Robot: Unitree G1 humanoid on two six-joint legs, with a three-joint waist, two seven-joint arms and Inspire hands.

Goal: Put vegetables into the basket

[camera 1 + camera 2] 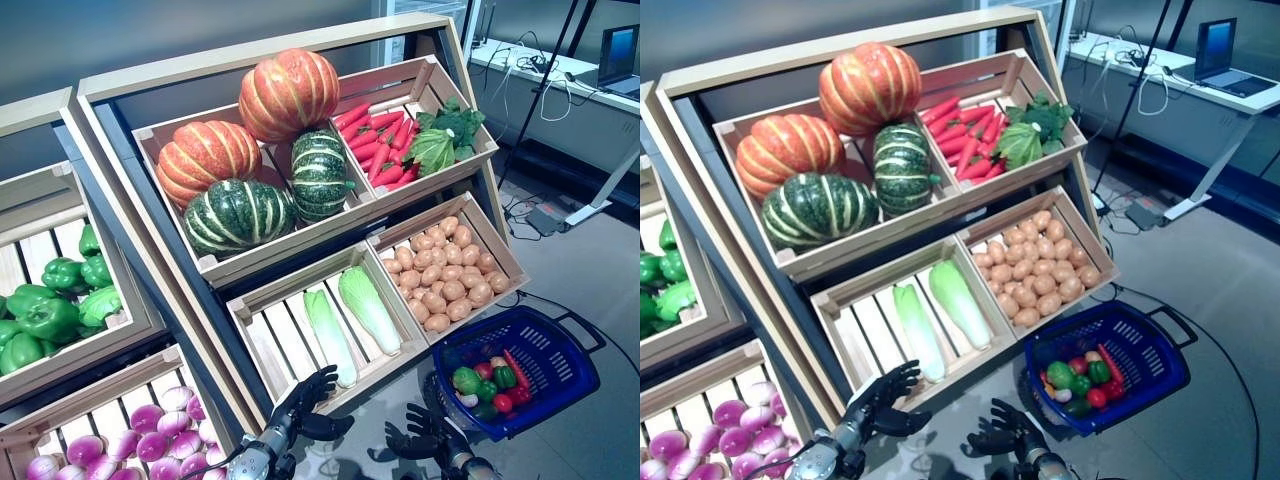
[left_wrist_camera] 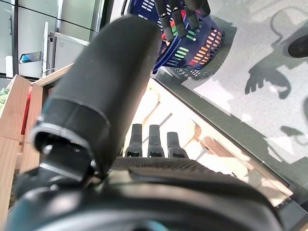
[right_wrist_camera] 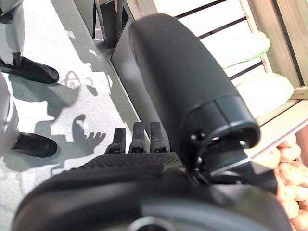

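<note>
Both hands, left [image 1: 305, 400] and right [image 1: 425, 435], are hovering spread and empty; next, reaching for a cabbage [image 1: 330, 335] for the basket [image 1: 555, 345]

You have the basket [image 1: 540, 360] on the floor at the rack's lower right corner, just right of the potato crate [image 1: 445, 265]. Left of that crate sits the cabbage crate [image 1: 320, 325]. Above them, the pumpkin crate [image 1: 240, 190] stands left of the carrot crate [image 1: 410, 135].
</note>
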